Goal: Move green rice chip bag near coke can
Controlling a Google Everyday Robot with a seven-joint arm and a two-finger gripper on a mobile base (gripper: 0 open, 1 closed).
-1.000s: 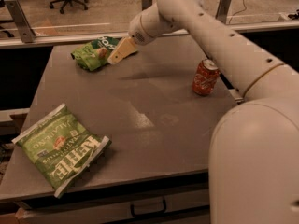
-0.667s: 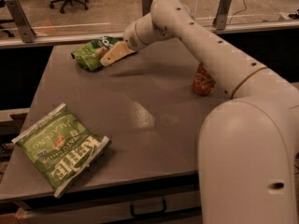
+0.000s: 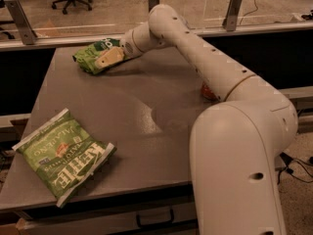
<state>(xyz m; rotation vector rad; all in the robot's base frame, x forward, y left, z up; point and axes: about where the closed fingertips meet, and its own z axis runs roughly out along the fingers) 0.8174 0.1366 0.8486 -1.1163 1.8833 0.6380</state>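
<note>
The green rice chip bag (image 3: 91,56) lies at the far left of the grey table, light green with a dark round logo. My gripper (image 3: 103,61) reaches across the table and lies right on the bag, its pale fingers (image 3: 110,58) over the bag's right half. The coke can (image 3: 209,92) stands at the table's right side. Only a red sliver of it shows behind my arm.
A larger green Kettle bag (image 3: 62,154) with white edges lies at the table's front left corner. The grey table (image 3: 142,116) has a drawer under its front edge. A glass barrier with metal posts (image 3: 234,8) runs along the back.
My arm has swung further left and lower, so the gripper now lies over the rice chip bag. The arm now hides most of the coke can.
</note>
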